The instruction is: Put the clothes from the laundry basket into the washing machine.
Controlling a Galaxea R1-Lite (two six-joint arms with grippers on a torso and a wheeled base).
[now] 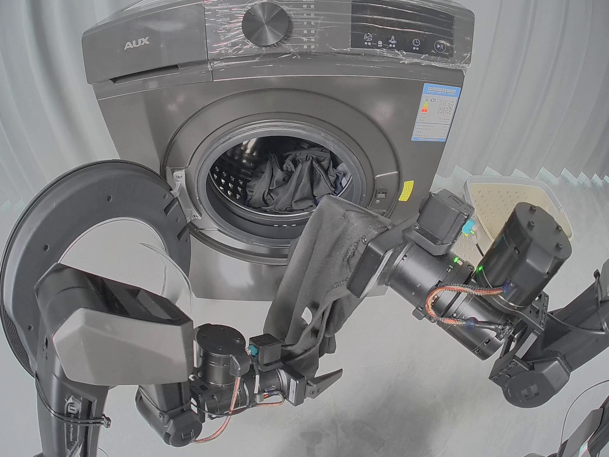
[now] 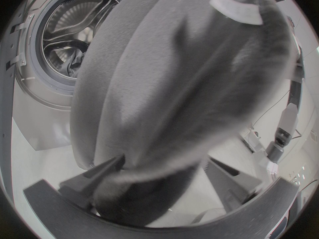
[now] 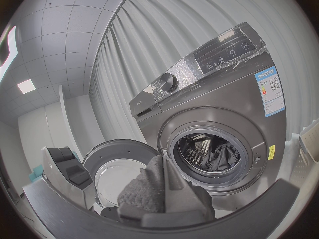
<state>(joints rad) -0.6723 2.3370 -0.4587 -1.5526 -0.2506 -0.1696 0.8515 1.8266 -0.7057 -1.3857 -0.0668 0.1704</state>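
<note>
The grey washing machine (image 1: 266, 115) stands ahead with its round door (image 1: 82, 223) swung open to the left. Dark clothes (image 1: 295, 179) lie in the drum (image 3: 212, 156). My right gripper (image 1: 355, 233) is just below and in front of the drum's mouth, shut on the top of a grey garment (image 1: 314, 274), which bunches against its fingers (image 3: 174, 186). The garment (image 2: 172, 83) hangs down to my left gripper (image 1: 317, 372), which is low near the floor. That gripper (image 2: 166, 175) is open, and the garment's lower end sags between its spread fingers (image 2: 103, 170).
A white laundry basket (image 1: 507, 201) sits on the floor to the right of the machine, partly behind my right arm. Its rim (image 3: 310, 140) is at the right wrist view's edge. Pale curtains hang behind, and the floor is light grey.
</note>
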